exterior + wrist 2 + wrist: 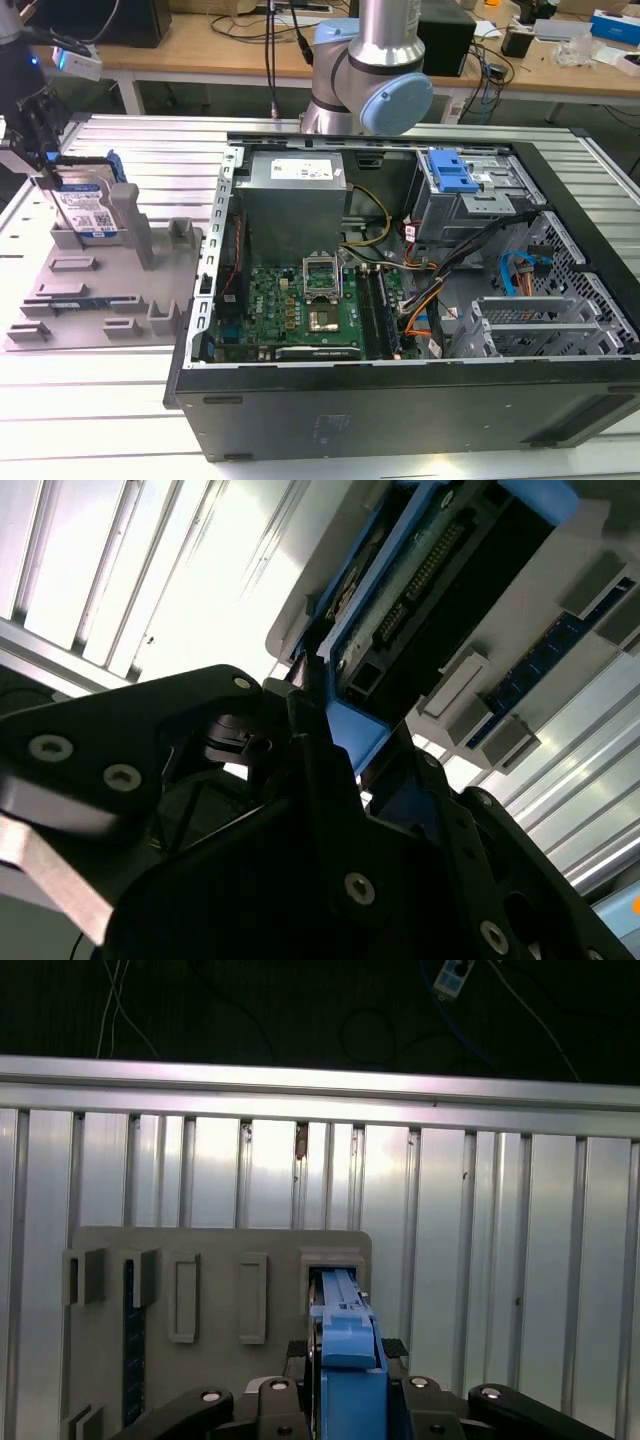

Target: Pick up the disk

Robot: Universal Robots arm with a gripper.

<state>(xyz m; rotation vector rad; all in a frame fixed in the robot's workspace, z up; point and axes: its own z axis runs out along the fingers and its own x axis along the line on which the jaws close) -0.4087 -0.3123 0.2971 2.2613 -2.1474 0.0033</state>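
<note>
Ribbed metal table (90, 420) under cluttered workbenches (200, 50); open computer case (400, 300) beside the grey fixture plate (90, 290), where the disk (85, 210) stands on edge, gripper (345, 1375) fingers clamped on its blue rail

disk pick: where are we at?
Done: the gripper has reached the disk, which stands on edge in the grey fixture plate at the exterior view's left. In hand: in the first wrist view its fingers flank the disk's blue rail. Left: the disk is not yet lifted clear.
</note>
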